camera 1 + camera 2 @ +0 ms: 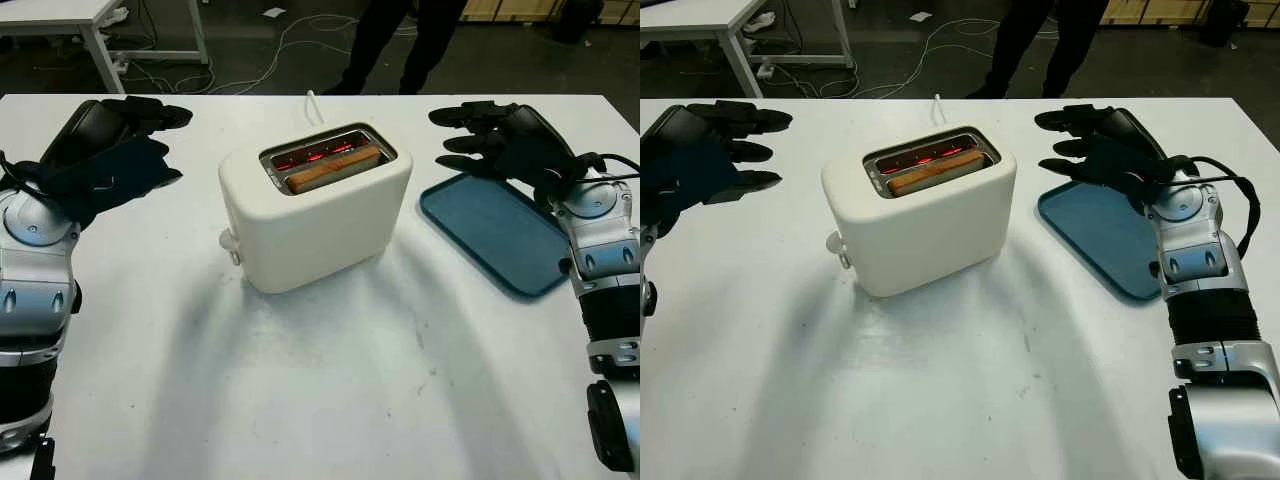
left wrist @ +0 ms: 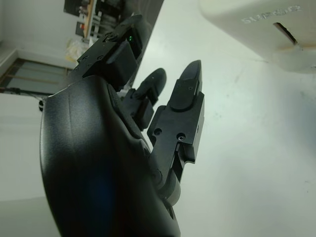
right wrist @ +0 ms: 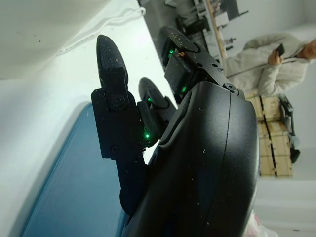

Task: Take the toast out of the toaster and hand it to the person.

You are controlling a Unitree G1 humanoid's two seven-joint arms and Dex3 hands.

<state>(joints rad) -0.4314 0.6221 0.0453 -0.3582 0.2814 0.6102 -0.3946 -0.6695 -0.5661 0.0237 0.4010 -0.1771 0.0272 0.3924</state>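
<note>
Toast (image 1: 333, 167) sat in the toaster (image 1: 315, 215) — left hand (image 1: 110, 155) and right hand (image 1: 500, 140) flanked it, fingers open, holding nothing.

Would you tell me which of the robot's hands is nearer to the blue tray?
Right. The right hand hovers over the blue tray's far end, open; the left hand is left of the toaster, open.

Both arms raised, both hands open.
The left hand (image 1: 110, 150) hovers at the left, the right hand (image 1: 500, 140) at the right, palms facing inward.
</note>
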